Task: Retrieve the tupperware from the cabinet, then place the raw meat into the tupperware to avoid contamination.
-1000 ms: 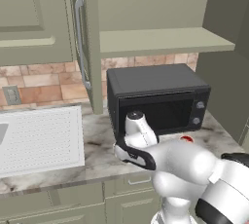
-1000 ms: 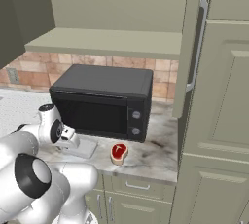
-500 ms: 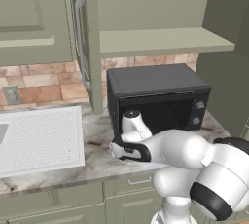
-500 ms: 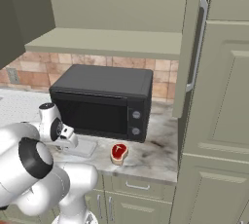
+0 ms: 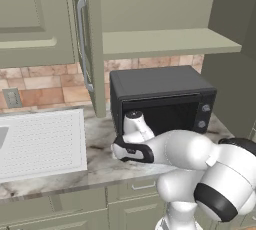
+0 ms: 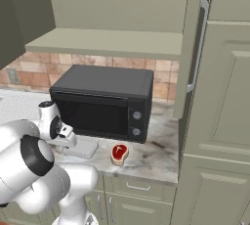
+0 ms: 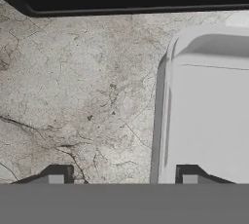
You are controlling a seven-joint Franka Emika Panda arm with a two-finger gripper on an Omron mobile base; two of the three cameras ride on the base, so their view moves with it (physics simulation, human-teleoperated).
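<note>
Tupperware (image 7: pixel 209 106) sits flat on the marble counter (image 7: pixel 82 96) in front of the microwave (image 6: pixel 102 101), near the raw meat (image 6: pixel 118 153) for easy loading; my pincer (image 7: pixel 119 174) is spread, straddling its rim, gripping nothing.

Black microwave (image 5: pixel 160 99) sits on the marble tabletop (image 5: pixel 100 146), back against the brick backsplash (image 5: pixel 45 86). White ridged drainboard (image 5: pixel 40 141) lies left of the microwave, well apart. Wall outlet (image 5: pixel 11 97) above the drainboard. Drawers (image 6: pixel 139 187) below the tabletop edge.
</note>
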